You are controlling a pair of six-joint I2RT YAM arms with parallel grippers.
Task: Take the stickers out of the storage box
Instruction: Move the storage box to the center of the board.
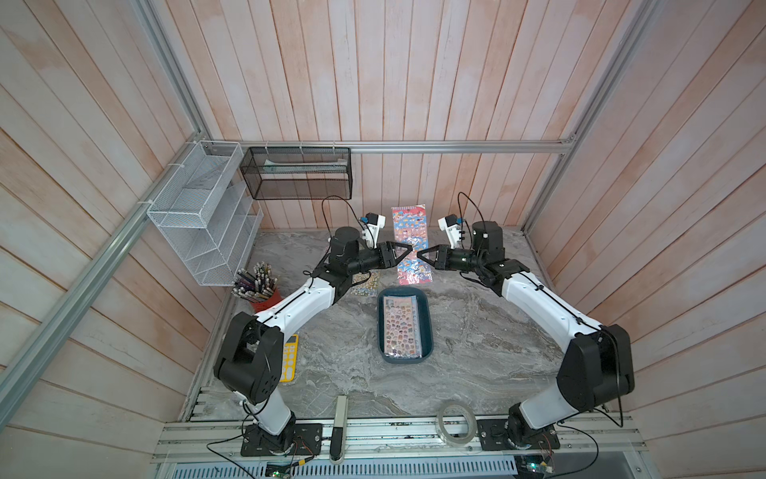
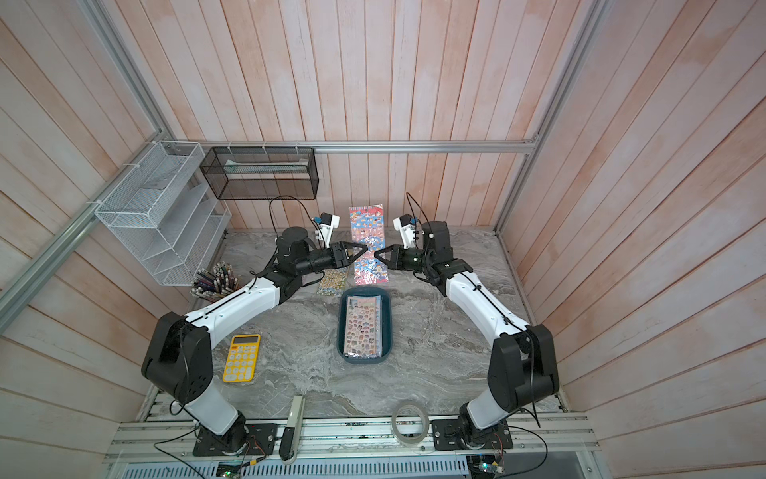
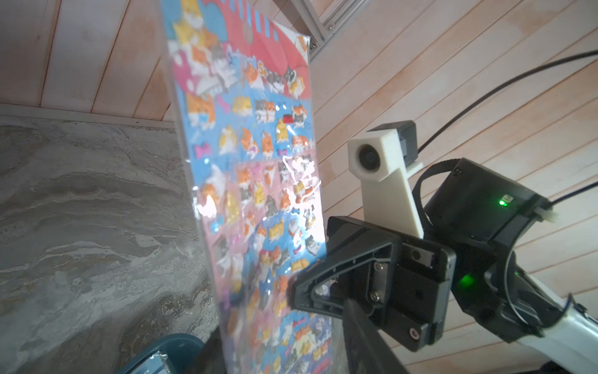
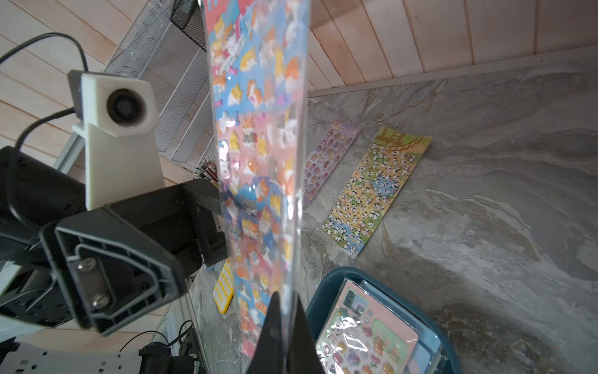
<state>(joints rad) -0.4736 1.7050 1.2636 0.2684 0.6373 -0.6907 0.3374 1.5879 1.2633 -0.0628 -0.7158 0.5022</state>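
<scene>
A blue-and-pink sticker sheet with cat figures stands upright above the table's back, between both arms. My right gripper is shut on one long edge of it. My left gripper is open, one finger on each side of the sheet. In both top views the two gripper tips nearly meet at the sheet. The teal storage box lies in the table's middle with more stickers stacked inside. Two other sheets lie flat on the table by the left arm.
A flat yellow piece lies at the left. A red cup of pens stands at the left wall. A white wire rack and a black mesh basket hang on the walls. A tape roll and a grey tool sit at the front edge.
</scene>
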